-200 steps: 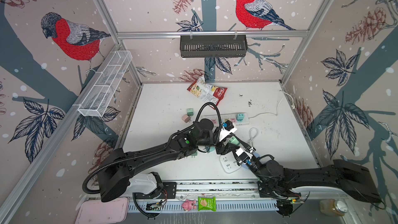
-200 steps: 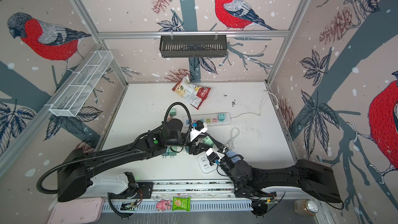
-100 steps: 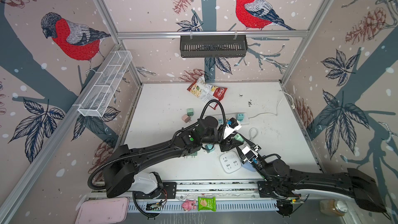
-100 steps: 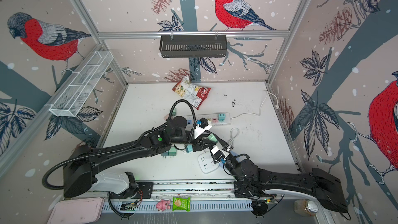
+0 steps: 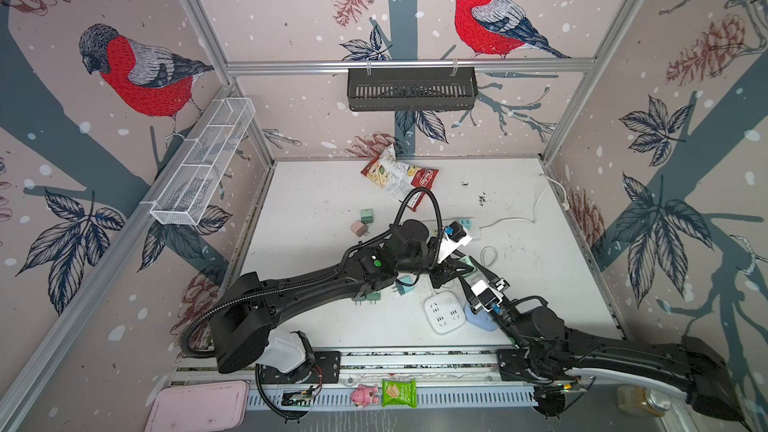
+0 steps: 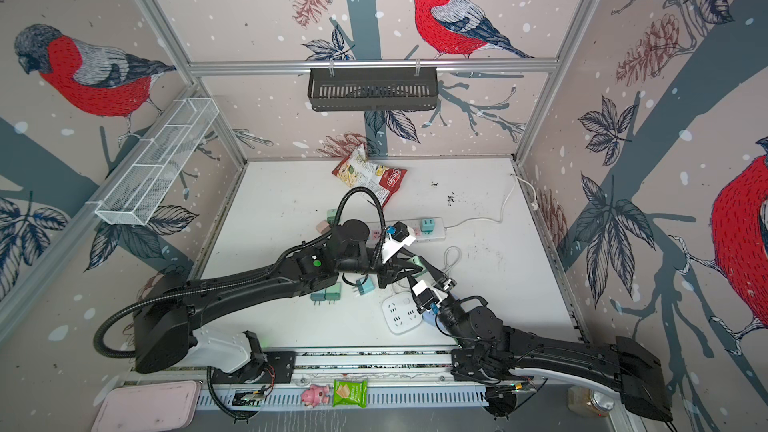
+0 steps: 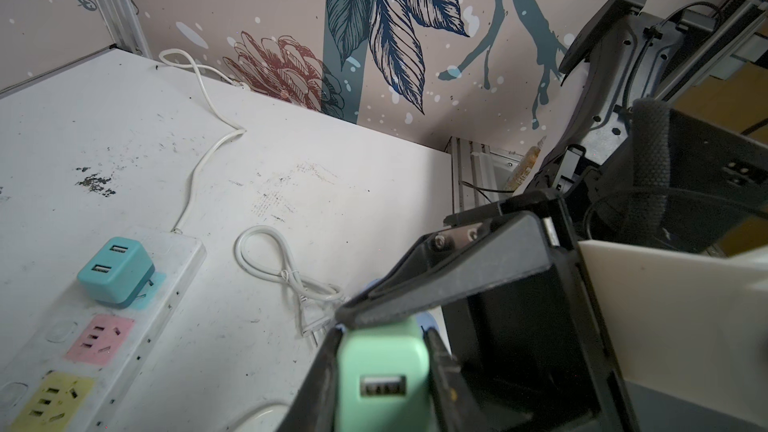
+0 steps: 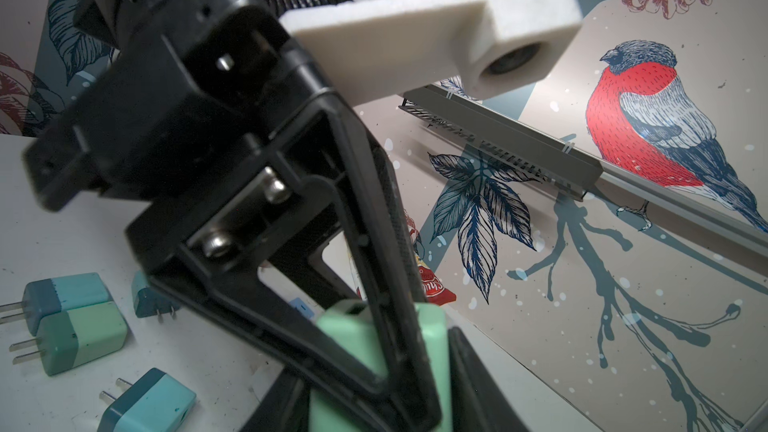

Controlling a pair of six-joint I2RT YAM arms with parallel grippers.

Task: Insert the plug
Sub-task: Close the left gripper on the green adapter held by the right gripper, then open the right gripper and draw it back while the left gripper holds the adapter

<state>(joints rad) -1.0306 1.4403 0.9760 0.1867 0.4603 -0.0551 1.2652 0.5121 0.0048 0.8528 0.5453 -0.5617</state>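
1. In both top views the left claw [image 5: 459, 270] and the right claw [image 6: 419, 274] are meeting above the tabletop [image 5: 316, 201], between the long power strip [image 6: 434, 235] and the square socket block [image 5: 444, 317]. From here only a sliver of the mint-green plug [image 5: 466, 262] is showing between the black fingers.
2. The left wrist view is supplying what the top views are hiding. The left claw is clamping the mint-green plug by two opposite sides, and the plug's USB face is turning toward this camera. One finger [image 7: 457, 280] of the right claw is reaching over the plug's far end.
3. The same view is showing the power strip lying flat on the tabletop, apart from the held plug. A teal charger [image 7: 114, 270] is sitting in the socket nearest the cord. The pink socket [image 7: 99, 338] and yellow socket [image 7: 50, 401] next along are standing free. A loose white cable [image 7: 282, 268] is lying coiled just beside the strip.
4. The right wrist view is looking from the opposite side. The plug is sitting between the right claw's own fingers [image 8: 469, 376], which are pressing on both its flanks, while the left claw's triangular finger [image 8: 382, 243] is crossing in front. Both claws are therefore gripping the one plug.
5. Only the right wrist view is showing the spare plugs [image 8: 79, 336] clearly, lying on their sides with prongs exposed. In the top views the left arm is partly covering them.
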